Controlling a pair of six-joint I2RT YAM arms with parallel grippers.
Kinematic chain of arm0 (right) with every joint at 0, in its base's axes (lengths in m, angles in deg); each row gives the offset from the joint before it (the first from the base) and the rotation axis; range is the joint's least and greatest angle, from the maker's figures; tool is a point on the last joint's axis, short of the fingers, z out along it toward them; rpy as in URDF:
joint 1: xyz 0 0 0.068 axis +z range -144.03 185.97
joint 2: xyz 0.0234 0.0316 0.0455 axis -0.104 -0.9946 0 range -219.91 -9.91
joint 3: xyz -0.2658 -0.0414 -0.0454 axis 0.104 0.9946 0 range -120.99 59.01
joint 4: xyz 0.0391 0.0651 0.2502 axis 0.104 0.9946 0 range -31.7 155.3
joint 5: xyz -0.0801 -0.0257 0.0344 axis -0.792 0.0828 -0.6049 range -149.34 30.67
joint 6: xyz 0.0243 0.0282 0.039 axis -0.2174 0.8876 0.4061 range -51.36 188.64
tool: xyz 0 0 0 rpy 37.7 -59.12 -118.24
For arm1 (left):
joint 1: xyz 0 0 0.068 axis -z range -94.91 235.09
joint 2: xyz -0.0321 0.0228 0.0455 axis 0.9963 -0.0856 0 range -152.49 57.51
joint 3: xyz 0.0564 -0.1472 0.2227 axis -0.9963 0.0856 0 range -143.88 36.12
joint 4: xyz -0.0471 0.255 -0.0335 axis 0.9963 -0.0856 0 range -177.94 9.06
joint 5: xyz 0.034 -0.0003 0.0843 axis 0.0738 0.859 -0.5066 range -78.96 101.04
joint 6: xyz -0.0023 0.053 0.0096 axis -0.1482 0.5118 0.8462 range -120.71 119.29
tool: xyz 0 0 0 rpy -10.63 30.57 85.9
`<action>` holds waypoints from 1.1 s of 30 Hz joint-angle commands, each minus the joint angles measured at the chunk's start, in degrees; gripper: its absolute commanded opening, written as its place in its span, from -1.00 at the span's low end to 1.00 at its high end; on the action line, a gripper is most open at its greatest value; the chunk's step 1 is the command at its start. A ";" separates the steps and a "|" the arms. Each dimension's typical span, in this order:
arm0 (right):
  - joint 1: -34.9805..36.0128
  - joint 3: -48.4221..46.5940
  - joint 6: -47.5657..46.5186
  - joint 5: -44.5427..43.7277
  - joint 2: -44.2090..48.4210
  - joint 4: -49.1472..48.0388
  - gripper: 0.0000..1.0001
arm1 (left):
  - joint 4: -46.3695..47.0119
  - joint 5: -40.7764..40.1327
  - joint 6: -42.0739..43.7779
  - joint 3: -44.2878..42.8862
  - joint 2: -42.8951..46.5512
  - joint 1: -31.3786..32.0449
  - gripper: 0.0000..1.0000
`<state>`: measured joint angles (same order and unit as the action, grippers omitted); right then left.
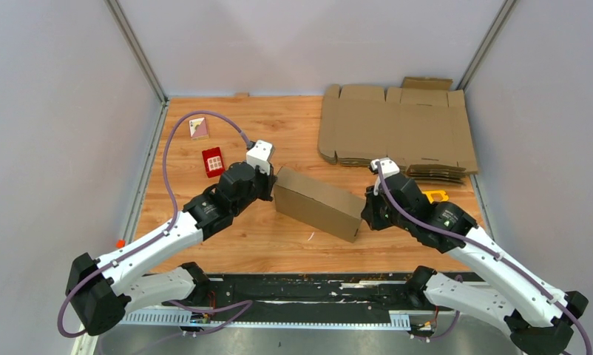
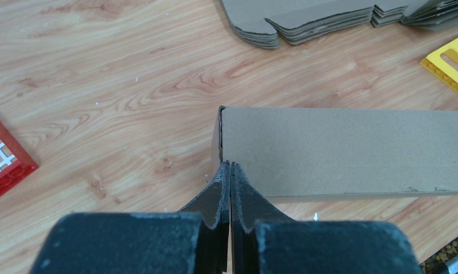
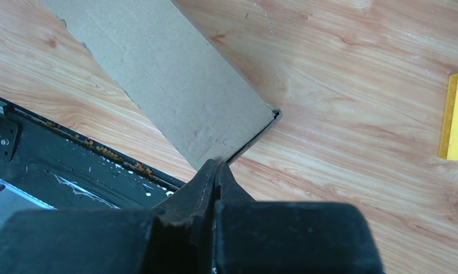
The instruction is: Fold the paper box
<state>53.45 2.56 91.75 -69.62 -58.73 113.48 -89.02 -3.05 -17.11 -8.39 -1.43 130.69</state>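
1. Left fingers [image 2: 224, 182] are pressed tightly together, their tips against the left end of the paper box [image 1: 316, 200].
2. Right fingers [image 3: 211, 178] are pressed together too, with their tips meeting a corner at the opposite end of the paper box.
3. Closed up into a long brown block, the paper box lies on the table [image 1: 279, 122], slanting between the two arms.
4. Beyond it, a pile of flat cardboard sheets [image 1: 397, 129] sits at the far right, and a small red box [image 1: 214, 161] lies to the left.
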 commanded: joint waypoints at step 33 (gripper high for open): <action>0.23 -11.26 -3.61 -2.73 -5.84 3.67 -1.00 | -5.61 1.34 0.12 -0.40 -0.74 0.14 -1.00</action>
<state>53.45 -3.80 90.18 -68.88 -64.67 116.08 -89.31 -3.22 -16.98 -8.50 -1.43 130.58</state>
